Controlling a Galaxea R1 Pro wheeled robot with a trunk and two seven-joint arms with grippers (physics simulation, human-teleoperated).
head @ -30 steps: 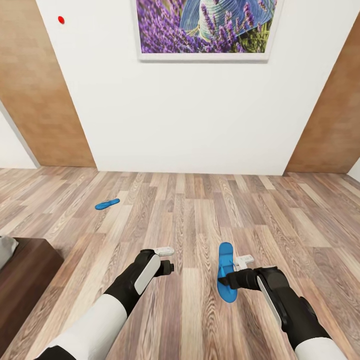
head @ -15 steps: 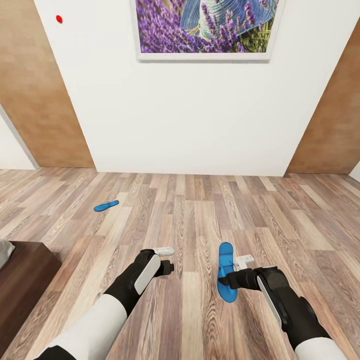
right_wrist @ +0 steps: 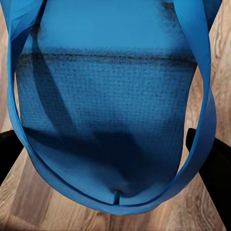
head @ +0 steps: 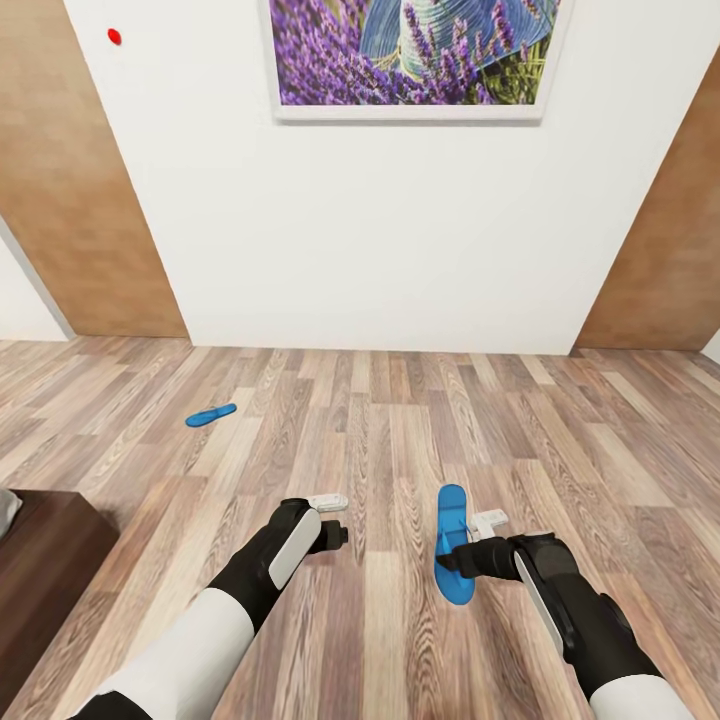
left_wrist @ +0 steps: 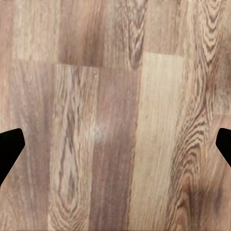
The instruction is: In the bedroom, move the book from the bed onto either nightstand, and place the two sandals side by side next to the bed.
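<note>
My right gripper (head: 458, 550) is shut on one bright blue sandal (head: 452, 540), held a little above the wood floor; in the right wrist view the sandal's sole and strap (right_wrist: 115, 96) lie between the dark fingertips (right_wrist: 211, 161). The other sandal (head: 211, 414) lies flat on the floor, far ahead to the left. My left gripper (head: 335, 518) hangs open over bare planks, with its fingertips (left_wrist: 10, 144) spread wide apart and nothing between them. A corner of the bed (head: 45, 565), dark brown wood, shows at the lower left. The book and the nightstand are out of view.
A white wall with a framed lavender picture (head: 410, 55) stands ahead. Brown wooden doors flank it on the left (head: 80, 200) and right (head: 665, 250). Plank floor (head: 380, 420) stretches between me and the wall.
The view has spread slightly outward from the middle, so the camera has moved; less of the bed corner shows. Both arms keep their pose and the sandal stays in the right gripper.
</note>
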